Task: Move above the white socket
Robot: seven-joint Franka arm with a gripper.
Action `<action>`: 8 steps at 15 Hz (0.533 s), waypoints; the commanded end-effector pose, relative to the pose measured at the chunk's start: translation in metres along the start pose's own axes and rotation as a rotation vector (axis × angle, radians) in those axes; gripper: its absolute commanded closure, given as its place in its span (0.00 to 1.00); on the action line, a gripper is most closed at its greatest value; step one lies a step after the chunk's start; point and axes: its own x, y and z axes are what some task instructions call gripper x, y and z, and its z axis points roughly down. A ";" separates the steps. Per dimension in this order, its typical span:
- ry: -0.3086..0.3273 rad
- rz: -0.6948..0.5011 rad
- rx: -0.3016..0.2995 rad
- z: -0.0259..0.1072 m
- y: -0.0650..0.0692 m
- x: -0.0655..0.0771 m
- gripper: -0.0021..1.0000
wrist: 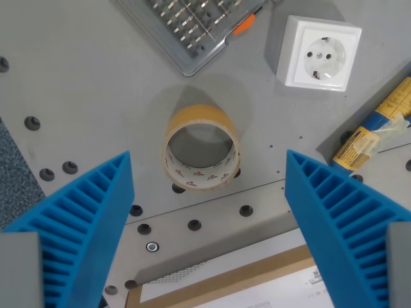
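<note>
So our pincer (pixel 207 224) is spread wide apart with nothing between its two ribbed blue plastic fingers (pixel 90 212), one at each lower corner of the wrist view. Right in the gap between them, slightly further up, we see a roll of brownish packing tape (pixel 201 149) lying flat on the grey metal bench (pixel 77 83), with its open core facing us. Just below the roll the bench has a row of dark round holes. At the bottom edge there's a flat cardboard box with a white label (pixel 257 282).

The square white plastic wall socket (pixel 319 52) sits up at the wrist view's top right, well apart from the fingers. To its left, at the top edge, is a clear plastic case of screwdriver bits (pixel 189 29) with an orange latch. On the far right edge we spot a yellow and blue tube (pixel 379 125) lying at an angle.
</note>
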 end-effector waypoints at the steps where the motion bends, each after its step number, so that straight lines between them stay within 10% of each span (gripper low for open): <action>1: 0.004 0.000 0.001 -0.002 0.000 0.000 0.00; 8: 0.004 0.007 0.001 0.001 0.002 0.000 0.00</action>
